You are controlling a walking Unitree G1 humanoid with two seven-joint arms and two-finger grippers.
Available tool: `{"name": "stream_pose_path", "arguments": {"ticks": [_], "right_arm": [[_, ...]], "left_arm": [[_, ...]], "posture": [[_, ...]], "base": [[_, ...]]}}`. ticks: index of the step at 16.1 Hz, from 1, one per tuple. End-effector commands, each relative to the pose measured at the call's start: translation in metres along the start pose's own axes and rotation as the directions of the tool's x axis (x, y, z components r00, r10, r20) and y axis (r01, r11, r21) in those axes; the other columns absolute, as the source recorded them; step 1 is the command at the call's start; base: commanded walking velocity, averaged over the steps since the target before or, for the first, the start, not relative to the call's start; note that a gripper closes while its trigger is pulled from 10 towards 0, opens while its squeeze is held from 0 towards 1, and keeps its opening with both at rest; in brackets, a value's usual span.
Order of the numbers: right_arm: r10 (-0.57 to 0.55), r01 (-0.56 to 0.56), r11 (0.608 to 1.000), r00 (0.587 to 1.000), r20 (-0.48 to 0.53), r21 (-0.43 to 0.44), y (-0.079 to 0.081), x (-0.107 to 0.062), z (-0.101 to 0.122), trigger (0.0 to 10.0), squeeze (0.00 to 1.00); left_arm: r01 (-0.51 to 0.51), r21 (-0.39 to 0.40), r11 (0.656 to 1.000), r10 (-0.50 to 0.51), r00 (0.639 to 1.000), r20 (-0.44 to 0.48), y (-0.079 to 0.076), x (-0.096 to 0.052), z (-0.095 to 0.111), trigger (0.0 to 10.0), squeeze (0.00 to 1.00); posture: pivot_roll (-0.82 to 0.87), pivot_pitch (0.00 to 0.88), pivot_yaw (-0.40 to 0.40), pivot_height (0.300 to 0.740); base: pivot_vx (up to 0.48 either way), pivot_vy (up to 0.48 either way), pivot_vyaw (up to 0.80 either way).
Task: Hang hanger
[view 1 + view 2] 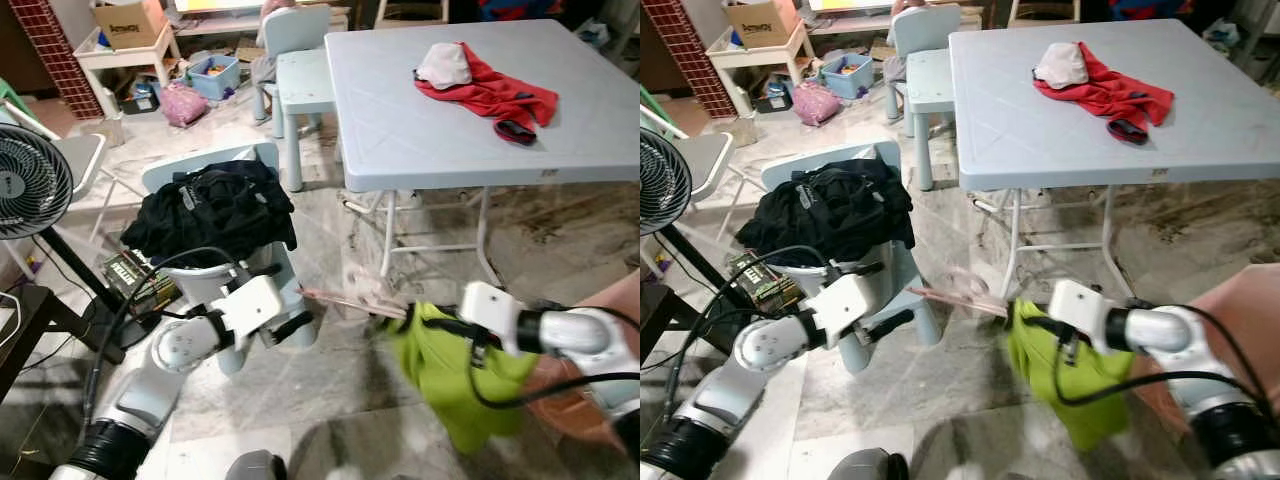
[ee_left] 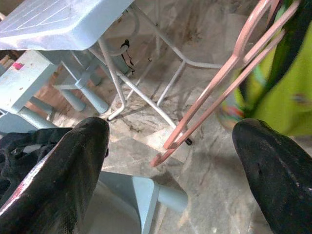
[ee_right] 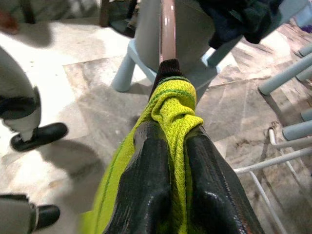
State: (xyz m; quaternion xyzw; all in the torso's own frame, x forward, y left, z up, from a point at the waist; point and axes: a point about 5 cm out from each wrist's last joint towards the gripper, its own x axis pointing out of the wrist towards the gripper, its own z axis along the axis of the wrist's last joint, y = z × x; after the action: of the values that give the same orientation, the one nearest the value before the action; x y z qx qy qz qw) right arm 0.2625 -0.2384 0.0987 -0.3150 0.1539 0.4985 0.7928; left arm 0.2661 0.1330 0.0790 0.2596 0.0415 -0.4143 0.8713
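Left eye view looks down on a small pale-blue chair (image 1: 262,262) at near left, its seat holding a grey bin heaped with black clothes (image 1: 215,208). Far off at the upper left, a blue bin (image 1: 214,76) holds small items too blurred to name, and a cardboard box (image 1: 128,22) sits on a white shelf. The right gripper (image 3: 168,146) is clenched on a lime-green garment (image 1: 455,378) bunched over the pink hanger (image 1: 345,299), which juts left toward the chair, blurred in the head views. The left gripper (image 1: 295,327) hangs just beside the chair with its fingers (image 2: 58,180) spread apart, grasping nothing, the hanger between them and beyond. Behind stands a grey folding table (image 1: 420,130) carrying a red cloth (image 1: 495,95); a fan (image 1: 30,185) is cut off at left.
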Motion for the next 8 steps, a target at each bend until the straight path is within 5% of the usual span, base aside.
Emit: {"name": "stream_pose_path", "arguments": {"ticks": [1,4,5,6,8], "right_arm": [[0.016,-0.014,0.999,0.999,0.050,-0.041,-0.007,-0.005,0.011,10.0,0.00],[0.096,-0.092,0.994,0.993,0.062,-0.051,-0.014,-0.014,0.016,10.0,0.00],[0.132,-0.127,0.990,0.988,0.079,-0.066,-0.016,-0.015,0.021,10.0,0.00],[0.150,-0.144,0.987,0.985,0.080,-0.071,-0.016,-0.015,0.022,10.0,0.00],[0.200,-0.193,0.977,0.977,0.077,-0.093,-0.015,-0.013,0.024,10.0,0.00]], "left_arm": [[0.014,0.008,1.000,-0.014,1.000,0.013,0.001,-0.001,0.000,10.0,1.00],[0.089,-0.056,0.994,-0.086,0.995,0.050,-0.006,-0.002,0.000,10.0,1.00],[0.147,-0.044,0.988,-0.145,0.988,0.051,-0.013,0.000,0.000,10.0,0.61],[0.164,-0.037,0.986,-0.162,0.985,0.053,-0.015,0.003,0.002,10.0,0.00],[0.245,-0.061,0.968,-0.240,0.967,0.087,-0.023,0.015,0.011,10.0,0.00]], "posture": [[-0.03,0.001,0.039,0.740],[-0.03,0.000,0.038,0.740],[-0.03,0.000,0.037,0.740],[-0.02,0.000,0.035,0.740],[-0.03,0.000,0.045,0.740]], "base": [[0.000,0.000,0.00],[0.000,0.000,0.00],[0.000,0.000,0.00],[0.000,0.000,0.00],[0.000,0.000,0.00]]}}
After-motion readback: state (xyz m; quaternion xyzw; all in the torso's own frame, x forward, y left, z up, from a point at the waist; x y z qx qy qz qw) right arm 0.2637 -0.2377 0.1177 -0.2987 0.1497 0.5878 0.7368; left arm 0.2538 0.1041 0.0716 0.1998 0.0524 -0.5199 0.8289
